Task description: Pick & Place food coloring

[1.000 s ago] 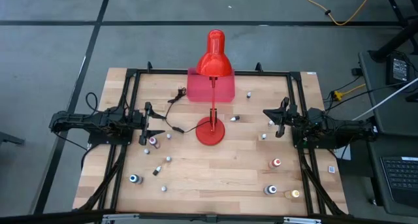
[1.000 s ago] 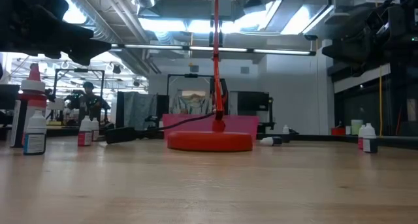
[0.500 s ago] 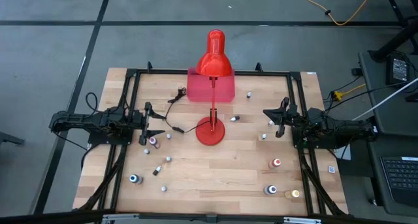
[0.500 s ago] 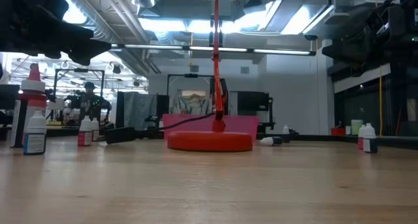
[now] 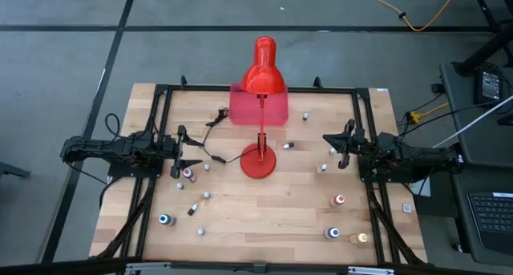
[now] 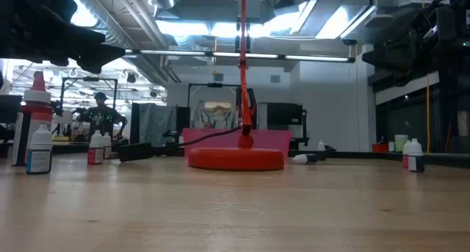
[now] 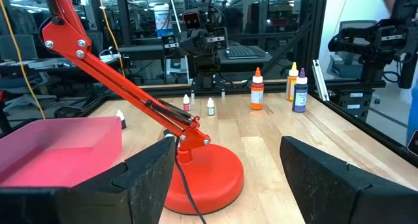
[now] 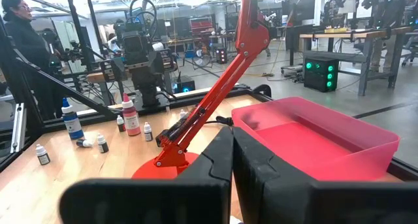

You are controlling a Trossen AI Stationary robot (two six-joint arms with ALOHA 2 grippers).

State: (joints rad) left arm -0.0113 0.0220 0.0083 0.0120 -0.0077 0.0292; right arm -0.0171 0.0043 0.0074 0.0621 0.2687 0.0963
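pink tray [image 5: 259, 105] sits at the back behind the red lamp [image 5: 260, 107], probably the drop spot. food coloring [image 5: 186, 173] bottles are scattered loose over the wood. left gripper [image 5: 192, 152] hangs beside one, fingers spread wide and empty; right gripper [image 5: 329, 146] waits pinched closed.

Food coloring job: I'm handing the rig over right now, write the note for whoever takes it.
Left gripper: open, empty, at the table's left side near a pink-bodied bottle.
Right gripper: shut, empty, at the right side.
Food coloring bottles lie scattered over the table: a blue one front left, a red one front right, small ones around the red lamp.
Pink tray: behind the lamp; no bottles seen in it.
Done: nothing placed yet. Left: every bottle.
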